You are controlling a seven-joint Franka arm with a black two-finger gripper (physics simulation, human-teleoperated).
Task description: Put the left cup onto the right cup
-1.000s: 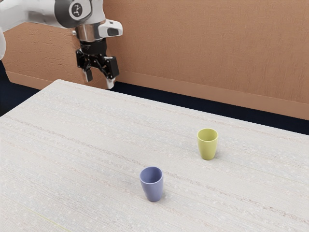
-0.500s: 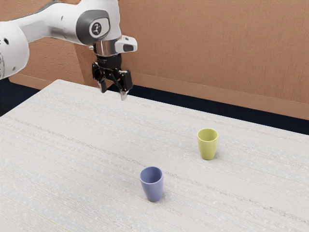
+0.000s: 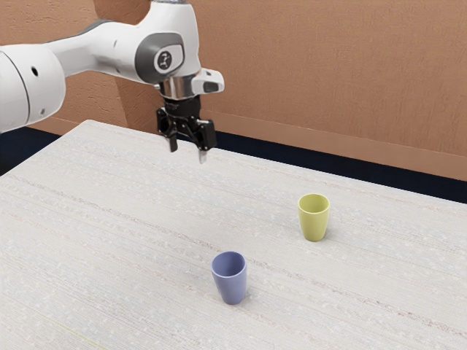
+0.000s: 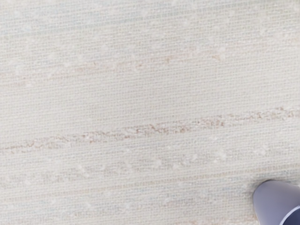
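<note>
Nothing is stacked yet: the end effector (image 3: 188, 144), spread and empty, hangs in the upper left of the frame, well apart from the purple cup (image 3: 229, 277) at lower centre on the desk (image 3: 109, 219), the yellow cup (image 3: 314, 216) stands to its upper right, and grasping and stacking both remain.

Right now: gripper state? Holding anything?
Gripper: open, holding nothing, up in the air well apart from the purple cup and the yellow cup.
</note>
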